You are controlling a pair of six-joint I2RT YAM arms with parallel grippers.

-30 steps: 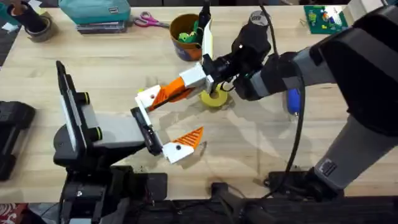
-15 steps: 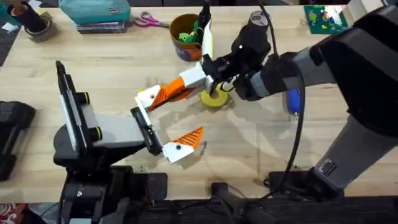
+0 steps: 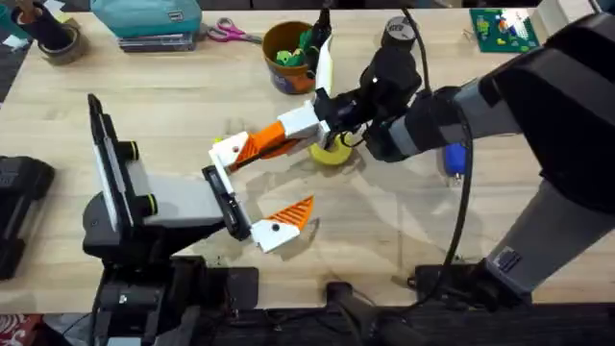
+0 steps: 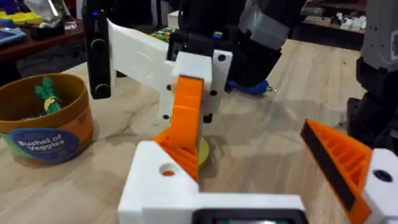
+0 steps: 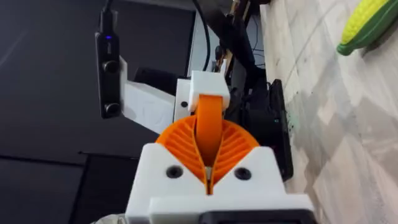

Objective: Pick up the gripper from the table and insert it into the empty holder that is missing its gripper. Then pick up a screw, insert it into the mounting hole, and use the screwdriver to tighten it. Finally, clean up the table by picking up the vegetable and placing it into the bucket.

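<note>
- My right gripper point(image 3: 304, 123) reaches in from the right to the middle of the desk point(image 3: 173, 106). Its white fingers with orange pads are clamped together on the loose orange fingertip point(image 3: 265, 144).
- In the right wrist view the orange fingertip point(image 5: 209, 124) stands edge-on between the two ribbed pads point(image 5: 180, 146).
- The far end of the orange fingertip meets the holder point(image 3: 229, 151), the white finger base on my left arm's jaw. In the left wrist view the piece point(image 4: 186, 118) runs from the holder point(image 4: 155, 186) up to the right gripper's white fingers. I cannot tell whether it is fully seated.
- My left gripper point(image 3: 291, 178) is spread wide apart and holds nothing itself. Its other finger point(image 3: 274, 231) already carries its own orange tip and lies nearer the desk's front edge.
- A flat yellow ring point(image 3: 330, 153) lies on the desk just under the right gripper.
- The bucket point(image 3: 288, 53) stands toward the back of the desk behind the right gripper, with green toy pieces inside.
- The blue screwdriver point(image 3: 454, 159) lies to the right, partly hidden by my right arm.
- A toy corn cob point(image 5: 370, 25) lies on the desk in the right wrist view.
</note>
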